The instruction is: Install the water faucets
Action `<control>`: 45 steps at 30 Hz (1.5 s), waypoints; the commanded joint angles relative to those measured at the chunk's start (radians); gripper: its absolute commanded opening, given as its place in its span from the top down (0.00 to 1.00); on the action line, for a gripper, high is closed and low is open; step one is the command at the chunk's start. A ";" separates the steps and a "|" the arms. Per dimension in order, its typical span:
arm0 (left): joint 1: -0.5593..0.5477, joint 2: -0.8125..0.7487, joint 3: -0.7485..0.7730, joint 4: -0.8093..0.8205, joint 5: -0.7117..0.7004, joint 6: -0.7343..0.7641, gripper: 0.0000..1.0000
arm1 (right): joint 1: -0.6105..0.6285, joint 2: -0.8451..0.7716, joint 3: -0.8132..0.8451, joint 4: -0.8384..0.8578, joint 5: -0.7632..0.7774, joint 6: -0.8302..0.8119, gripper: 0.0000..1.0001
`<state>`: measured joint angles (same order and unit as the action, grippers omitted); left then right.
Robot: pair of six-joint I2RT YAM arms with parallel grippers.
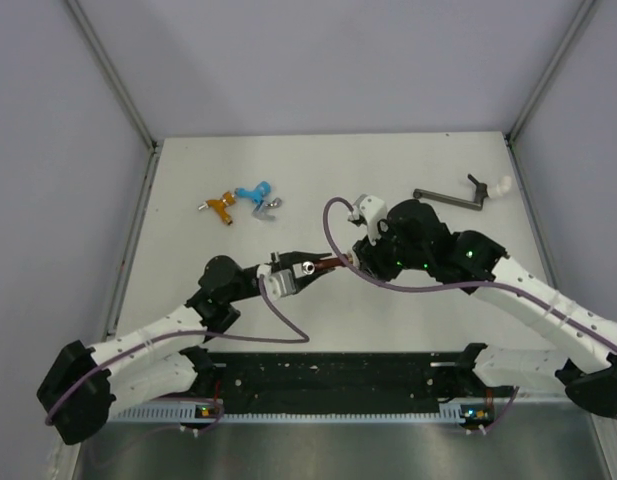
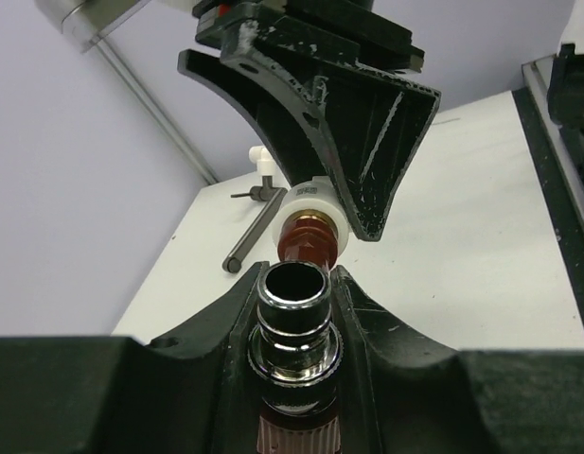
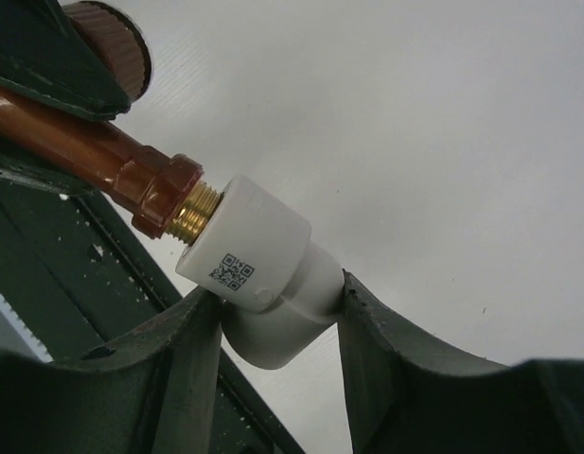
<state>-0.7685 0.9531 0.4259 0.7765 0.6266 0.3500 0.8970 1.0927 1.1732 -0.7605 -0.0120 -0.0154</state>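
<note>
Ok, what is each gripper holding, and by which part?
Left gripper: the red-brown faucet, gripped on its body at the silvery spout. Right gripper: the white fitting on the faucet's brass thread, gripped by its narrower end.

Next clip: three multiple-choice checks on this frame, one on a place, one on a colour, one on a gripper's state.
1. Where on the table do the orange faucet, light blue faucet and grey faucet lie, by the top view?
A. between the arm bases
B. near right corner
C. far half, left of centre

2. What colour is the held faucet in the left gripper?
A. red-brown
B. green
C. yellow

3. What is the right gripper doing?
A. hanging open over the table
B. shut on the white fitting
C. shut on the grey faucet

Answers:
1 C: the three lie close together there, beyond the left arm.
2 A: its body shows red-brown in both wrist views, with a silvery tip.
3 B: its fingers press the fitting from both sides, off the table.
</note>
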 commanded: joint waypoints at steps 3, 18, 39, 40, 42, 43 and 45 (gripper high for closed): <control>-0.095 -0.028 0.014 -0.112 -0.113 0.248 1.00 | -0.035 0.053 0.114 0.067 -0.310 0.126 1.00; -0.161 -0.062 -0.012 -0.171 -0.229 0.290 1.00 | -0.047 0.087 0.100 0.095 -0.296 0.068 0.99; 0.139 0.039 -0.154 0.234 -0.368 -0.650 1.00 | -0.047 -0.123 -0.116 0.421 -0.111 -0.081 0.20; 0.171 0.050 -0.160 0.260 -0.340 -0.707 1.00 | -0.049 -0.128 -0.128 0.432 -0.111 -0.101 0.20; 0.222 0.065 -0.164 0.280 -0.289 -0.817 1.00 | -0.052 -0.146 -0.167 0.460 -0.120 -0.145 0.20; 0.245 0.072 -0.158 0.277 -0.265 -0.865 1.00 | -0.056 -0.157 -0.185 0.477 -0.134 -0.167 0.20; 0.290 0.082 -0.135 0.253 -0.217 -0.960 1.00 | -0.081 -0.183 -0.239 0.521 -0.184 -0.214 0.20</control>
<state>-0.5457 1.0267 0.2653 0.8959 0.2859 -0.3206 0.8394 0.9607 1.0035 -0.3645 -0.1429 -0.1184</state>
